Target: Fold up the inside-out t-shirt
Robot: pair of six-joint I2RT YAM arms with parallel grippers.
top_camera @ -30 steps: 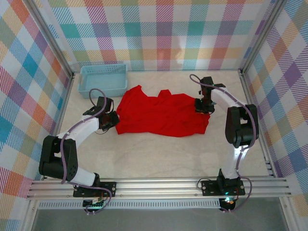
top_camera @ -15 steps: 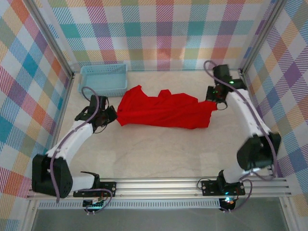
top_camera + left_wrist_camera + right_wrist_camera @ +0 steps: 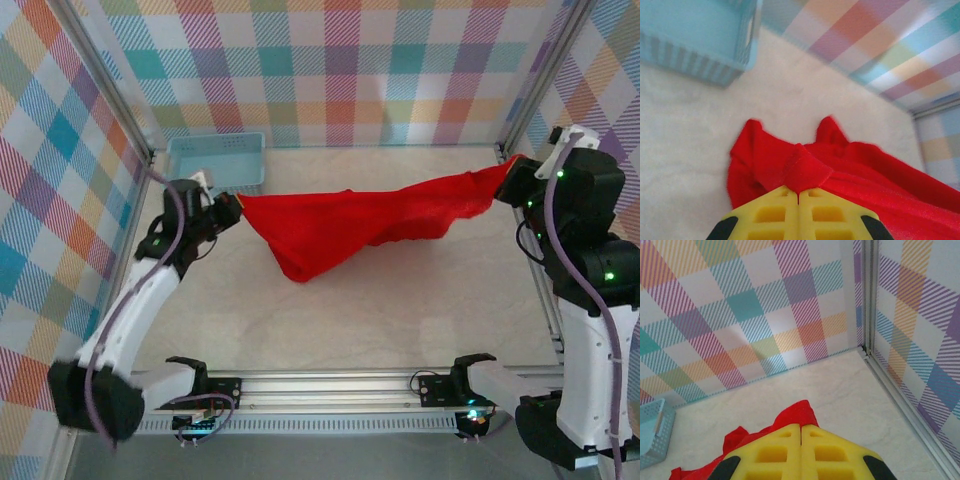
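As it hangs over the counter (image 3: 350, 320), I see the inside-out t-shirt (image 3: 340, 225) stretched left to right, its middle sagging low; the blue basket (image 3: 215, 160) sits far left behind it; my left jaws are pinched shut on the shirt's left end, my right jaws on its right end
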